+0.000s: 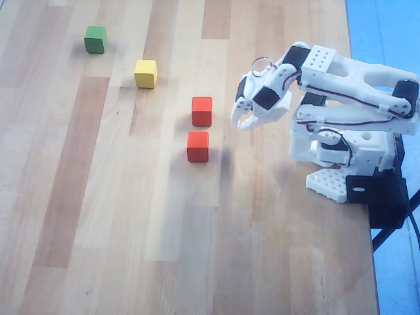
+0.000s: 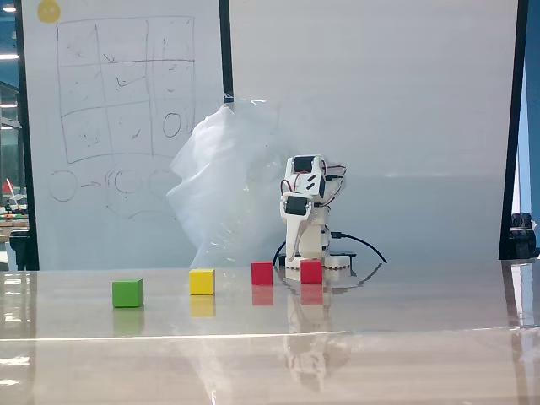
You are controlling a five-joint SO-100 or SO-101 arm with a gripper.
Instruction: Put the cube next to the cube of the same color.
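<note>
Two small red cubes lie close together on the wooden table, a small gap apart, one (image 1: 202, 111) just behind the other (image 1: 197, 146) in the overhead view. In the fixed view they stand side by side, one on the left (image 2: 262, 272) and one on the right (image 2: 311, 271), in front of the arm's base. My gripper (image 1: 240, 123) hangs to the right of the cubes in the overhead view, clear of both, pointing down. Its jaws look open and hold nothing. It also shows in the fixed view (image 2: 294, 253).
A yellow cube (image 1: 146, 73) and a green cube (image 1: 96, 39) lie further along the same diagonal line; both also show in the fixed view, yellow (image 2: 202, 281) and green (image 2: 127, 293). The arm's base (image 1: 341, 174) stands at the table's right edge.
</note>
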